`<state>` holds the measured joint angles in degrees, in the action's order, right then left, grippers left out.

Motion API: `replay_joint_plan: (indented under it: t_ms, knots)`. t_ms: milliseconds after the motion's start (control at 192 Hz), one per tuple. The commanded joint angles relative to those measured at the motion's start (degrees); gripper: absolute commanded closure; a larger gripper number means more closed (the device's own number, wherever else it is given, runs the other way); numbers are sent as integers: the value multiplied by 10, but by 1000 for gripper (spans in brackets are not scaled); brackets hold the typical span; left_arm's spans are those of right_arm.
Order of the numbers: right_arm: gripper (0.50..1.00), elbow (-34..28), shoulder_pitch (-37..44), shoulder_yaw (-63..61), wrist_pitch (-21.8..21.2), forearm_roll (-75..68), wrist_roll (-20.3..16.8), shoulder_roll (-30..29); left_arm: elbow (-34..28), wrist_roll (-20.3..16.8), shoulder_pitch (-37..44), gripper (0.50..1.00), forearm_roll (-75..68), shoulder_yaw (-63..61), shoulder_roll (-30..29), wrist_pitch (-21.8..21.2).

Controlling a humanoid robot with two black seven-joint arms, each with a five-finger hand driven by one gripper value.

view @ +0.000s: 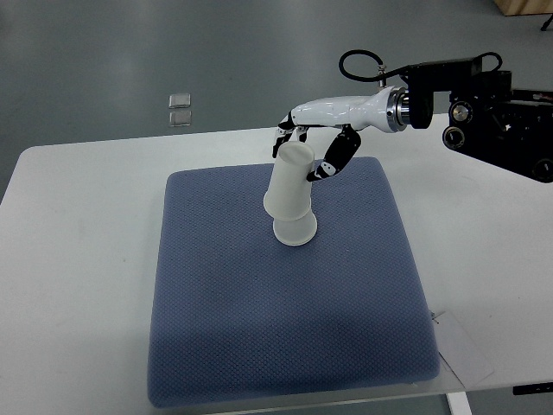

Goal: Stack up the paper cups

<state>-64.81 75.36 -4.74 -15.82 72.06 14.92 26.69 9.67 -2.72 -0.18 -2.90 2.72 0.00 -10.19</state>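
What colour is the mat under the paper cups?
Blue-grey, with a fine dotted weave; the mat shows in the top view.

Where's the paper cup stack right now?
The paper cup stack stands upside down on the blue mat's upper middle, with the right hand at its top.

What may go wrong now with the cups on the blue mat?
The upper cup isn't fully down on the lower cup yet, so the stack may tip on the soft mat. The right hand grips the upper cup by its sides, so pulling away may drag it sideways and topple both.
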Motion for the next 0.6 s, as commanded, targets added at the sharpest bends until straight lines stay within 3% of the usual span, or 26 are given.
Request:
replay_joint_plan:
  t_ms: [0,592]
  knots:
    - [595,1,0,-2,1,0,0,1,0,0,0,500,0,0,0,0]
    - [591,13,-1,-43,5,-6,0,24,0,0,0,500,0,0,0,0]
